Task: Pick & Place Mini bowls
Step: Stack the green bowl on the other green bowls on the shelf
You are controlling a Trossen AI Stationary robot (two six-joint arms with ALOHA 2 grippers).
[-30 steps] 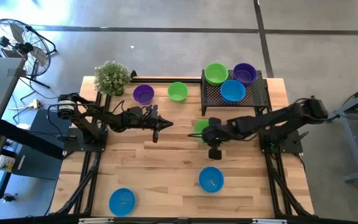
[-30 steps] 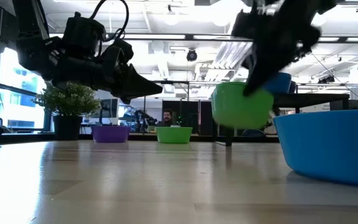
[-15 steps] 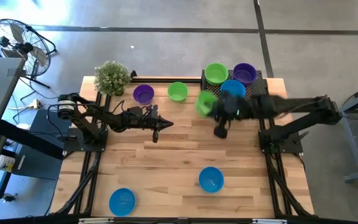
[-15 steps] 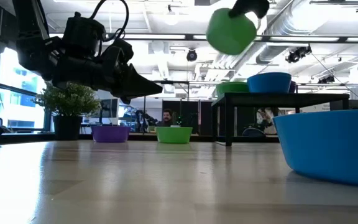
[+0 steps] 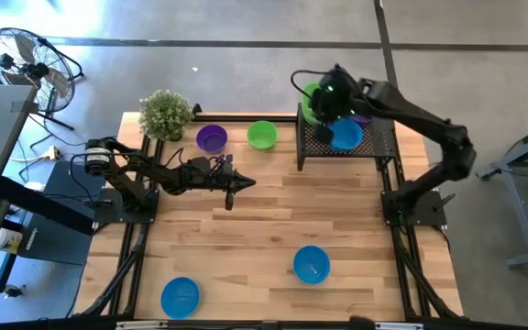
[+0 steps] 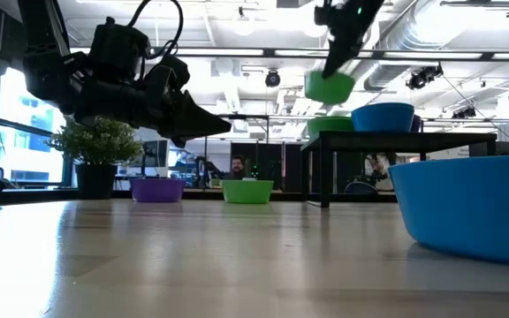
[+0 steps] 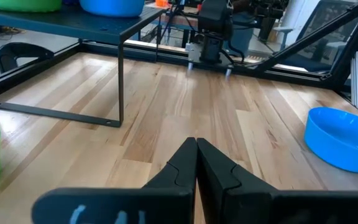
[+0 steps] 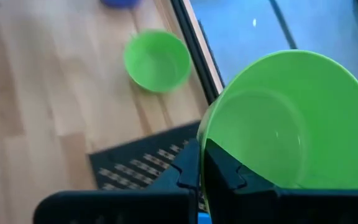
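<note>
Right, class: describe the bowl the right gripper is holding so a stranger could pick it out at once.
Find the black mesh rack at the table's far right corner. Above its left end, the right gripper is shut on a green mini bowl. Alone among the bowls it hangs in the air, above the green bowl and blue bowl resting on the rack.

Pale striped wood is showing across the desk point(image 5: 246, 229). The rack point(image 5: 374, 142) is showing black mesh. The right gripper point(image 8: 199, 163) is showing dark against the bright green bowl point(image 8: 284, 124). The blue bowls point(image 5: 311, 264) are gleaming solid blue, and the purple bowl point(image 5: 212, 138) solid purple.
</note>
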